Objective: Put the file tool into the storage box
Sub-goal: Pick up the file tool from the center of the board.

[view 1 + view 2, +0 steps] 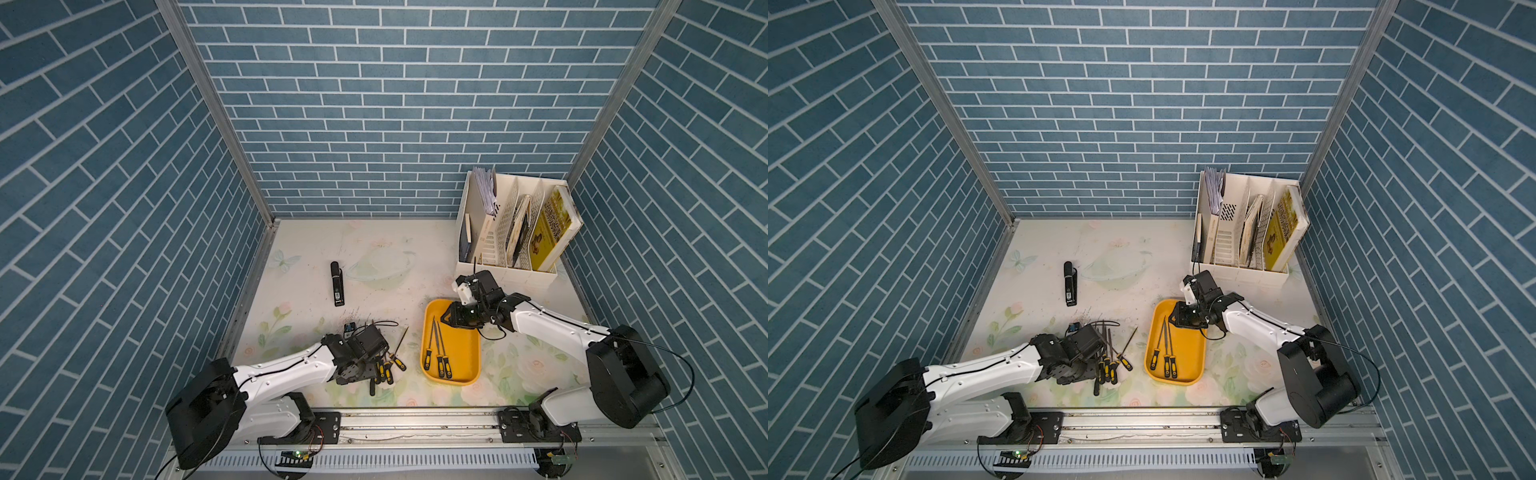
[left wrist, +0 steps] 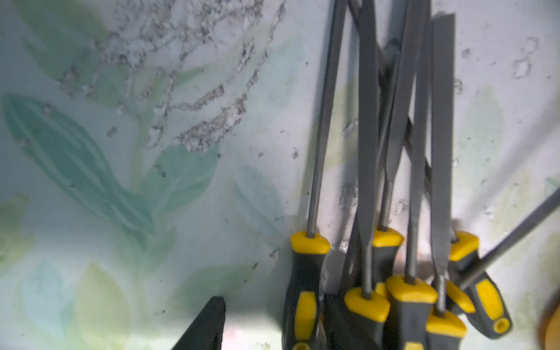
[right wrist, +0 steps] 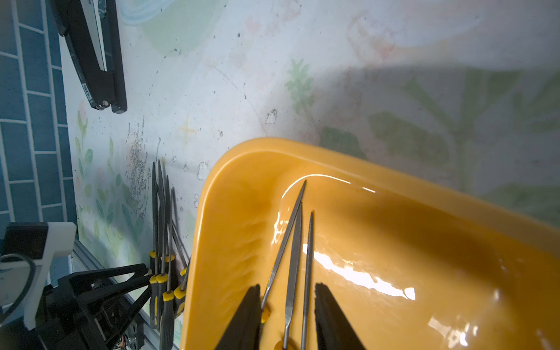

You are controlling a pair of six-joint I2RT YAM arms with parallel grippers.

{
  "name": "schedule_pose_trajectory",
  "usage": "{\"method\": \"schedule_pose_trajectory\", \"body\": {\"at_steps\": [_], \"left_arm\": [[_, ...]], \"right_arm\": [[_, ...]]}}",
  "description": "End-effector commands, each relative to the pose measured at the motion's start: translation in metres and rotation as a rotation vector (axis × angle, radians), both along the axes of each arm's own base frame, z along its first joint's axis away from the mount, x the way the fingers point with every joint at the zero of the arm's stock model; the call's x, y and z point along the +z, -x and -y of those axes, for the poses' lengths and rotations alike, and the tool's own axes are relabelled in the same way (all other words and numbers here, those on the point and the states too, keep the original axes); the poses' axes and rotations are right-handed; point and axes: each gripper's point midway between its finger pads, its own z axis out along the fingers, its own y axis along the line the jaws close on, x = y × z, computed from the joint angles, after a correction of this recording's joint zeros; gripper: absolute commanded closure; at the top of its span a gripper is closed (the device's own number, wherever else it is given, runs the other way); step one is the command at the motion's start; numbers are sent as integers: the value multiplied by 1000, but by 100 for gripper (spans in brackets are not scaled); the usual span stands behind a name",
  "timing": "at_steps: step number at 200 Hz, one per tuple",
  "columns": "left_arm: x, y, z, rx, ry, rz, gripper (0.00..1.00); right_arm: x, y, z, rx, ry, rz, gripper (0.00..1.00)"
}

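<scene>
I count three files (image 3: 292,257) in the yellow storage box (image 3: 230,227), lying under my right gripper (image 3: 288,291), jaws parted and empty, with bare floor beside them and the rim ahead. Roughly seven more, grey shafts with black-yellow handles, form a pile (image 2: 418,151) at my left gripper (image 2: 277,300), its jaws apart astride one handle (image 2: 306,272), not clamped. One stapler (image 3: 94,60), well clear.

Table (image 1: 374,257): pale floral-print top, dark scuff marks (image 2: 209,130) in print near file tips.
Directly on it:
- black stapler (image 1: 337,284), lying flat, left of centre, well apart from rest
- files (image 1: 382,372), black-yellow handles, heaped and overlapping, front left
- lone file (image 1: 401,347) just beside heap, between heap and box
- storage box (image 1: 465,349), yellow-orange, front centre-right
- white book rack (image 1: 505,274), upright, back right corner
</scene>
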Motion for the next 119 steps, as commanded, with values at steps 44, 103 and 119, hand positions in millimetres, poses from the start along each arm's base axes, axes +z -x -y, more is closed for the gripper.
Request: {"method": "schedule_pose_trajectory", "body": {"at_steps": [44,103,119], "left_arm": [[1,-18,-6,3,-38,25,52],[-18,-14,-5,-45,-65,-30,73],[-20,-13,-8,-49,-69,-38,82]], "right_arm": [[2,5,2,33,-1,33,67],[3,3,0,34,-10,34,68],[3,3,-1,34,-12,35,68]]}}
